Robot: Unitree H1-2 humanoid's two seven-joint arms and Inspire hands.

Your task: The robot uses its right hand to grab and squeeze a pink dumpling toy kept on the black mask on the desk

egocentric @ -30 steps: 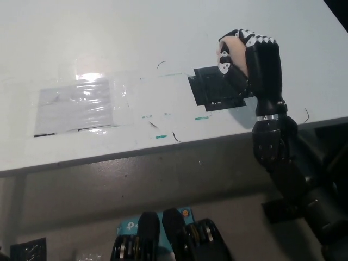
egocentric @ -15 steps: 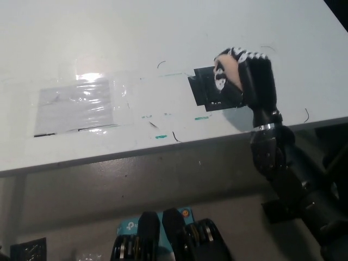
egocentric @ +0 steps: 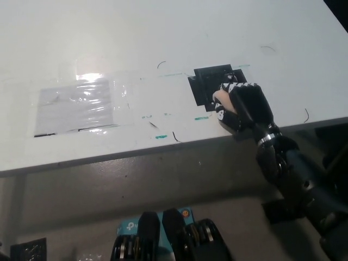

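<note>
The pink dumpling toy (egocentric: 218, 98) shows only as a small pale pink patch, wrapped almost wholly by the black right hand (egocentric: 242, 106), whose fingers (egocentric: 227, 87) are curled tightly around it so that just the toy's side toward nine o'clock peeks out between them. Hand and toy sit low over the black mask (egocentric: 209, 86), at the mask's four to five o'clock corner, where the hand covers that part of the dark square; whether the toy rests on the mask or is held just clear of it cannot be told. The white tips on the fingers stand out against the black palm. From the hand the black right arm (egocentric: 296, 179) runs off toward five o'clock, past the desk edge and down to the picture's lower right.

The mask lies flat on the white desk (egocentric: 163, 32), close to the desk's near edge, with short teal tape marks (egocentric: 202, 117) just beside it at six o'clock and another thin one at its ten o'clock. Well apart from the mask, toward nine o'clock, a shiny clear plastic sheet (egocentric: 81, 106) is stuck flat to the desk and catches a bright glare at its top. A few thin dark curved marks are scattered over the white surface between the sheet and the mask
</note>
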